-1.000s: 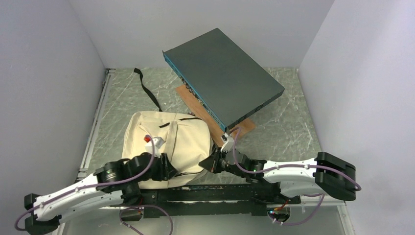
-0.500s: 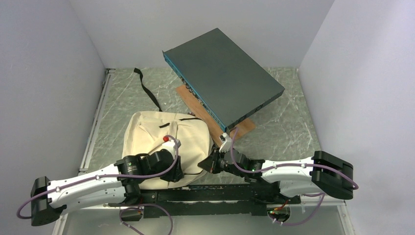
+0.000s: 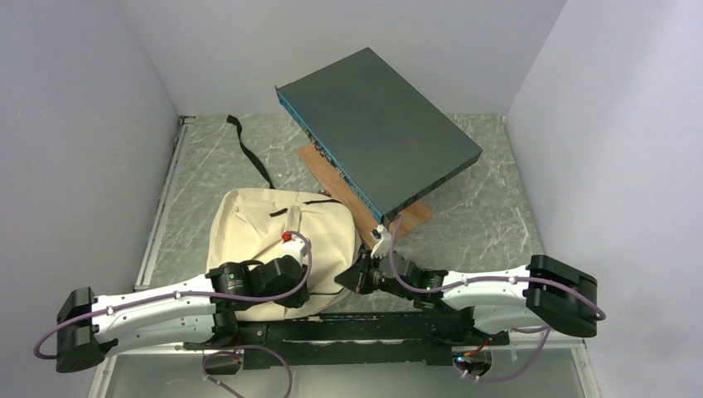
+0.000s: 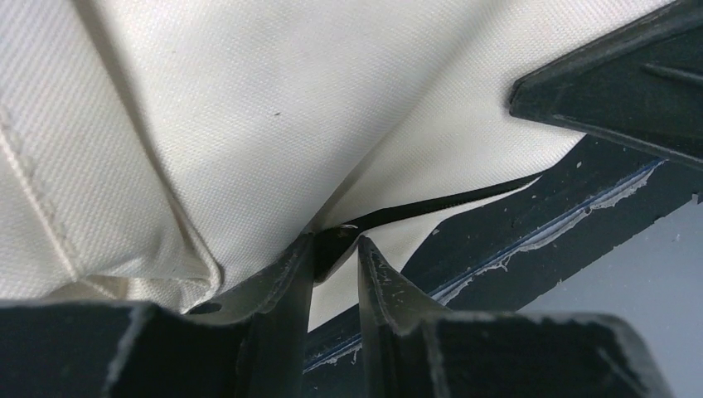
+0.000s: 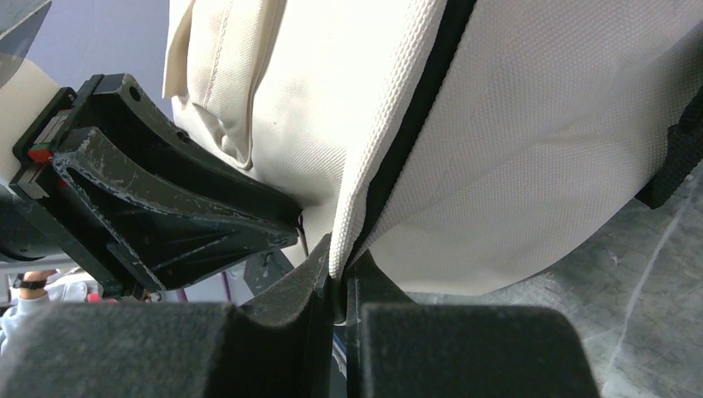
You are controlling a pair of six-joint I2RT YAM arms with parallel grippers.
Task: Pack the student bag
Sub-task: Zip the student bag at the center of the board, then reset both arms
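At tabletop (image 3: 489, 224) near edge, about 7 o'clock of centre: student bag (image 3: 265, 228), lying flat.
- Right end effector (image 5: 338, 259) at bag's 4 o'clock, pinching cream rim beside black zipper (image 5: 414, 108); likely anchoring fabric so mouth can open.
- Left end effector (image 4: 336, 253) at bag's 6 o'clock, fingers narrowly parted about black tab; gripped or not, cannot tell.
- Dark grey box (image 3: 377, 133) over wooden board (image 3: 410, 217) at bag's 1 o'clock, crowding that side.
- Black strap (image 3: 249, 153) trails toward 11 o'clock.

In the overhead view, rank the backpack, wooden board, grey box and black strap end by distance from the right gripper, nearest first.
1. Backpack, pinched in the right gripper.
2. Wooden board and grey box, behind it: too close to call.
3. Black strap end, far back left.
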